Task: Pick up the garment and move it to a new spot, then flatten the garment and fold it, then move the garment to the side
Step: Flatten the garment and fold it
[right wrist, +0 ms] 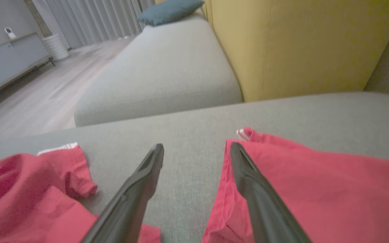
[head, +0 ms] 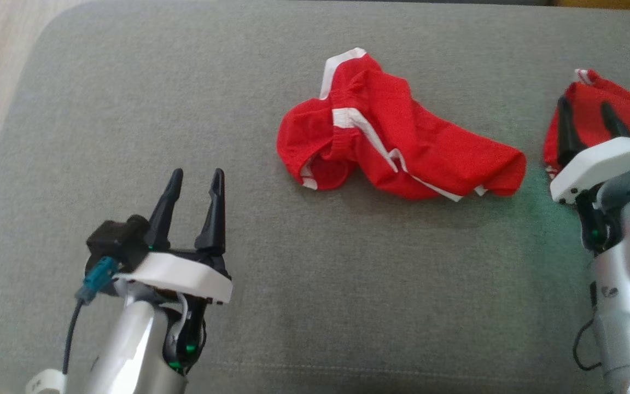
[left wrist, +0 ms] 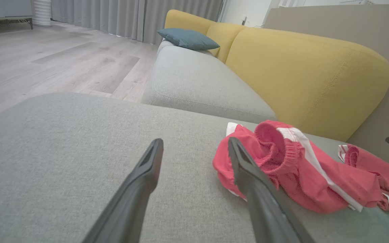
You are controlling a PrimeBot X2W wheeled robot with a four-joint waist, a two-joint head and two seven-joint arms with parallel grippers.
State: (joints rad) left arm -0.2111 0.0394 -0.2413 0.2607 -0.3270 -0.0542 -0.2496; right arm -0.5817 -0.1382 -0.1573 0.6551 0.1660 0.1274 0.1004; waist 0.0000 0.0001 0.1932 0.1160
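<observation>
L gripper (head: 197,174) released, empty | R gripper (head: 584,103) released over red garment (head: 616,90) | 2nd red garment (head: 397,142) crumpled, ctr

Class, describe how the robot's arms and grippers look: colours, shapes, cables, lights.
The left gripper and right gripper each have two tapering black fingers on a white plate above a silver forearm with green lights. The left carries a black camera block, teal connector and dark cable; a thin black cable loops by the right forearm.

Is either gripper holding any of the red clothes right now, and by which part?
Nothing is held: the left gripper and the right gripper both stand open.
</observation>
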